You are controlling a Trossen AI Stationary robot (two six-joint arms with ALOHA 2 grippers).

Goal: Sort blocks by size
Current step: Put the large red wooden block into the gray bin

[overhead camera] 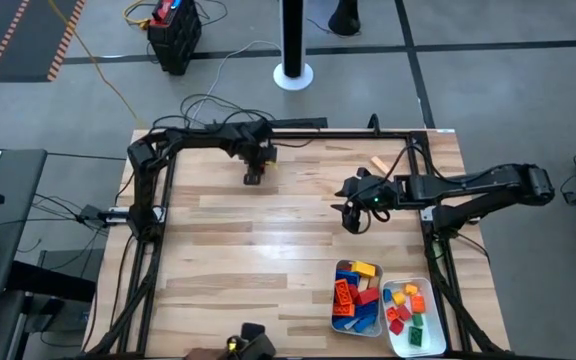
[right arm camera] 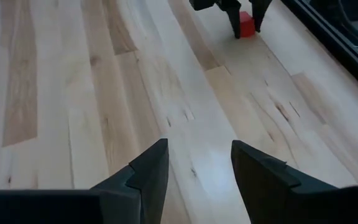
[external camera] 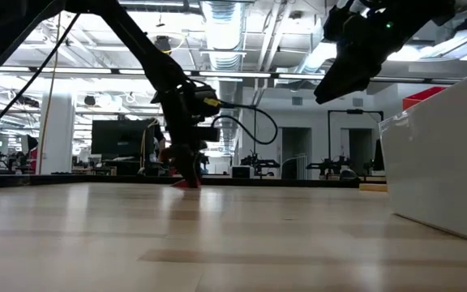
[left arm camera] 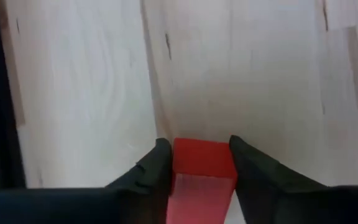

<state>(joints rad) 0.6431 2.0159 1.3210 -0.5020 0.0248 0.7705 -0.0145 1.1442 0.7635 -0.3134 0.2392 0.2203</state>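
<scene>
One red block (left arm camera: 202,167) sits clamped between your left gripper (left arm camera: 199,165) fingers — light, rigid, slick plastic, so squeeze its flat sides squarely.

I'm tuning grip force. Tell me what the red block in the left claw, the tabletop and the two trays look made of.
Red block: likely hard plastic, a smooth, evenly coloured face with a soft sheen.
Tabletop: wood planks, pale, with visible grain and seams; a faint glare suggests a sealed finish.
Trays: white, thin-walled, probably plastic; the finish is hard to judge.
Left claw: its fingers straddle the block.
</scene>
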